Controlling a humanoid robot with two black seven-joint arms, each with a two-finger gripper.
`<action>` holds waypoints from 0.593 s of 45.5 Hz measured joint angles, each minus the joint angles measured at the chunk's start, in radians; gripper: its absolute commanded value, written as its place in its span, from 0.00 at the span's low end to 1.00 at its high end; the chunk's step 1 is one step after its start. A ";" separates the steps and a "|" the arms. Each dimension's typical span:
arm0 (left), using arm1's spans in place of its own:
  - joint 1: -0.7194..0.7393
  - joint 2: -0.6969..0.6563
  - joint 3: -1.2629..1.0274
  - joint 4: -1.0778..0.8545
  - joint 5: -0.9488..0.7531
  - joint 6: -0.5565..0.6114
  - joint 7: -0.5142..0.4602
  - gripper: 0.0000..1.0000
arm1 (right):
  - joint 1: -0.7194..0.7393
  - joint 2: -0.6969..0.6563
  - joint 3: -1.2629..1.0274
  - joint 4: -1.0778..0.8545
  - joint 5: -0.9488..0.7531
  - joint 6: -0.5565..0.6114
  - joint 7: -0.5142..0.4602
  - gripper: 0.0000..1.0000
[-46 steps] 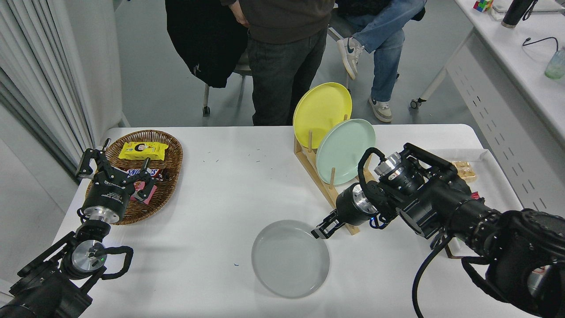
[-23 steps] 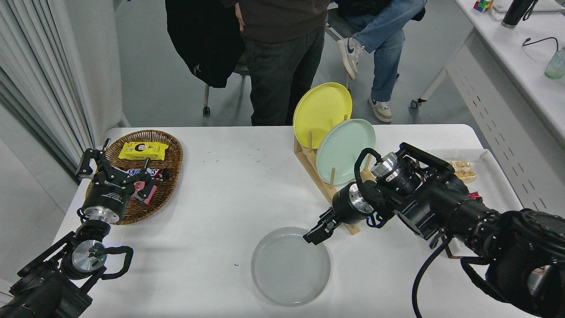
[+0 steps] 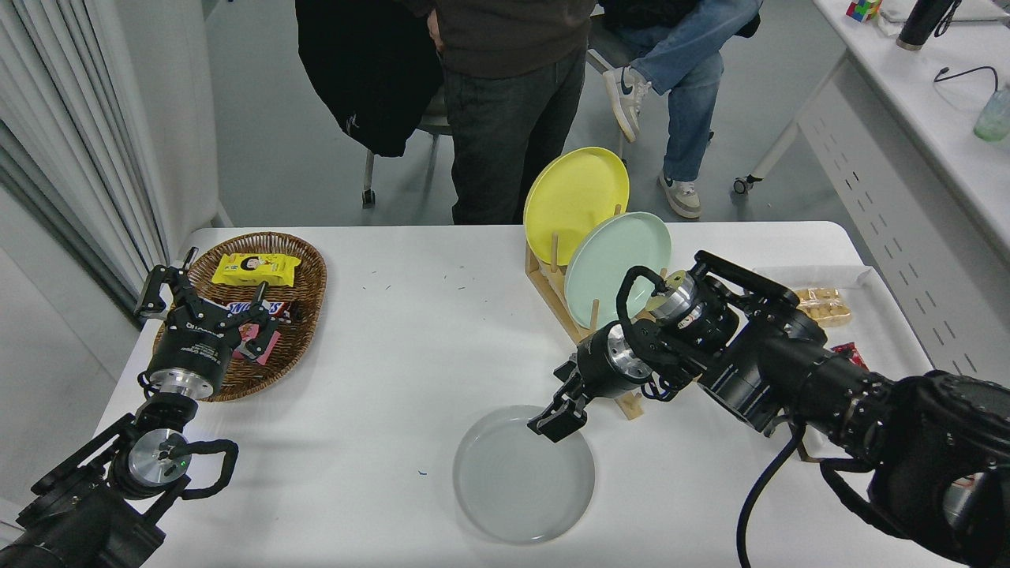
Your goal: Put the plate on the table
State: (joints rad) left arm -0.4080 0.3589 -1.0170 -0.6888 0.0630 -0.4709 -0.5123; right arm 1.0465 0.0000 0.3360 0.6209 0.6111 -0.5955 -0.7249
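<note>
The pale grey plate [image 3: 523,477] lies flat on the white table [image 3: 394,355] near its front edge, right of centre. My right gripper [image 3: 556,422] hangs just over the plate's far rim, tilted down and to the left, its fingers slightly apart with nothing between them. My left gripper [image 3: 201,304] is parked open at the lower left, beside the wicker basket.
A wooden rack [image 3: 580,331] behind my right arm holds a yellow plate [image 3: 576,193] and a mint green plate [image 3: 615,264] upright. A wicker basket [image 3: 304,331] with snack packs is at the left. A white tray [image 3: 876,315] with food is at the right. People are at the far side.
The grey plate has come down flat onto the table. My right gripper has let go of its rim and shifted left over the plate's far edge.
</note>
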 measured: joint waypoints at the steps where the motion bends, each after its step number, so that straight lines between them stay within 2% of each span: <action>1: 0.000 0.000 0.000 0.000 0.000 0.000 0.000 0.98 | 0.002 0.000 0.000 0.002 -0.004 0.005 0.000 0.97; 27: 0.000 0.000 0.000 0.000 0.000 0.000 0.000 0.98 | 0.100 0.000 -0.013 0.013 -0.227 0.129 0.001 0.99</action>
State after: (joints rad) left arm -0.4080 0.3590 -1.0170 -0.6888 0.0629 -0.4709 -0.5123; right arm 1.1465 0.0000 0.3230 0.6341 0.3837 -0.4665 -0.7243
